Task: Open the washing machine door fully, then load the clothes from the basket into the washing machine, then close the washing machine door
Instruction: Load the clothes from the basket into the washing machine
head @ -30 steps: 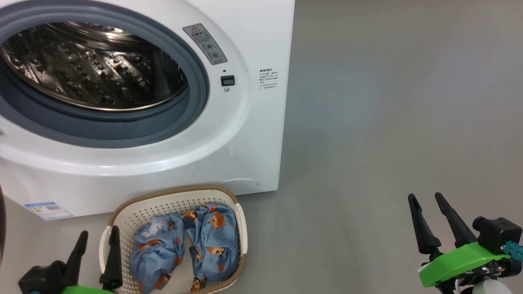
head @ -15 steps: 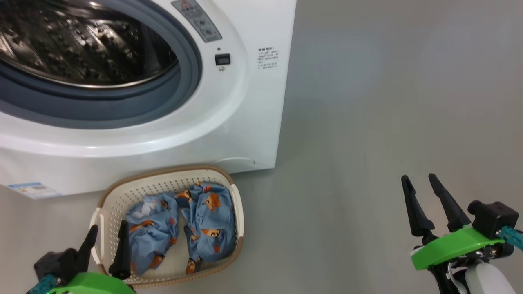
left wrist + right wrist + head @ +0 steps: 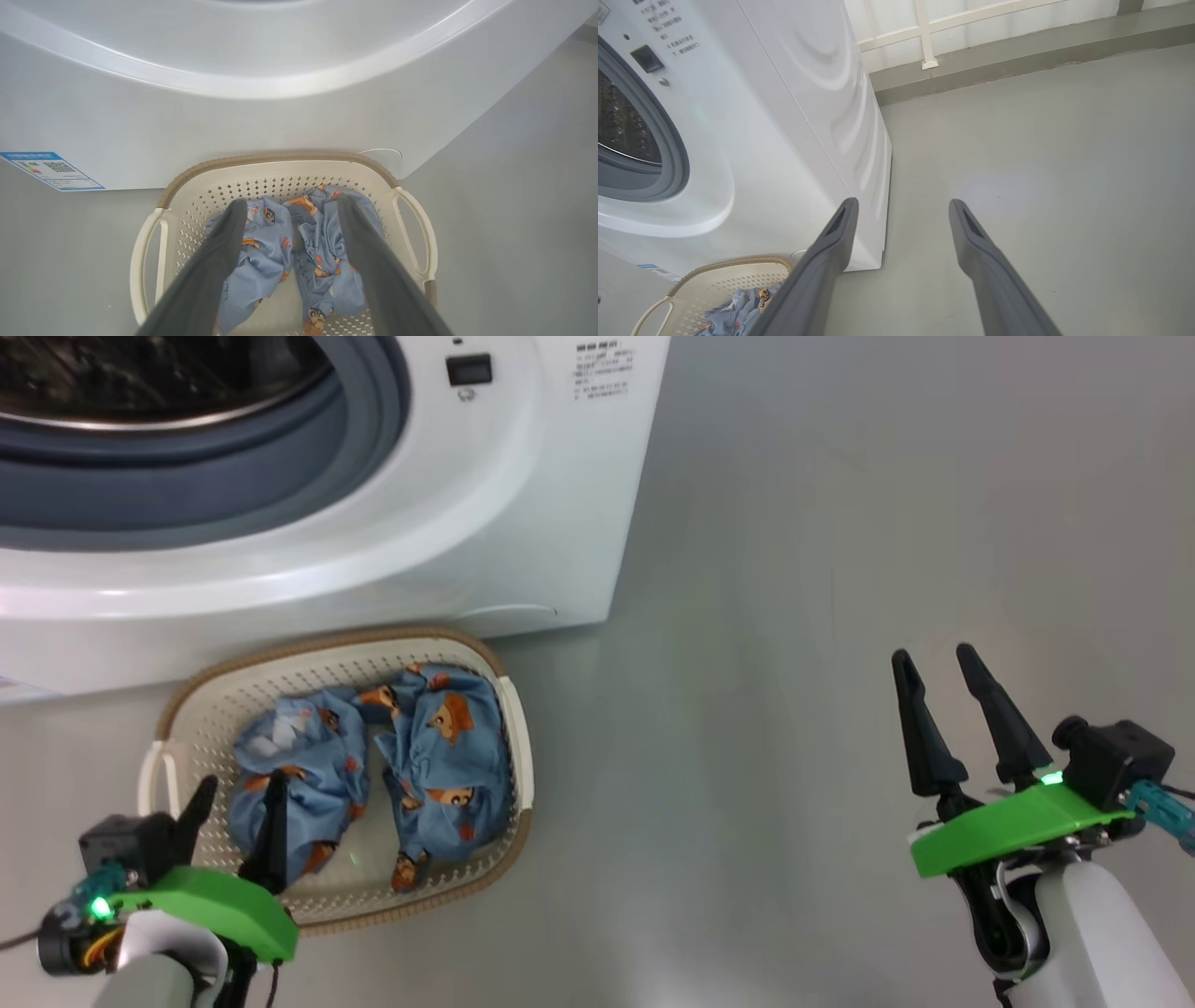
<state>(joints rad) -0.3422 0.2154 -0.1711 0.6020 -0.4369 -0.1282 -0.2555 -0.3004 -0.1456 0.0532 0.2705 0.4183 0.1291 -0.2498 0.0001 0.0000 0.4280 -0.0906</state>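
The white washing machine [image 3: 523, 476] stands at the upper left with its drum opening [image 3: 140, 392] uncovered; the washing machine door is out of view. The cream basket [image 3: 516, 728] sits on the floor right in front of it. The clothes, two blue bear-print bundles [image 3: 289, 765] [image 3: 448, 756], lie side by side in it. My left gripper [image 3: 241, 780] hangs open over the basket's near left part, above the left bundle [image 3: 261, 261], and holds nothing. My right gripper [image 3: 932, 653] stands open and empty over bare floor far to the right.
Grey floor [image 3: 794, 616] stretches to the right of the machine. A blue label [image 3: 51, 170] is stuck low on the machine's front. Behind the machine, a white railing [image 3: 924, 32] and a low kerb run along the wall.
The camera has tilted down, so the whole picture has slid upward. My left gripper has come in over the basket, from its left rim to above the left bundle. Both grippers stay open.
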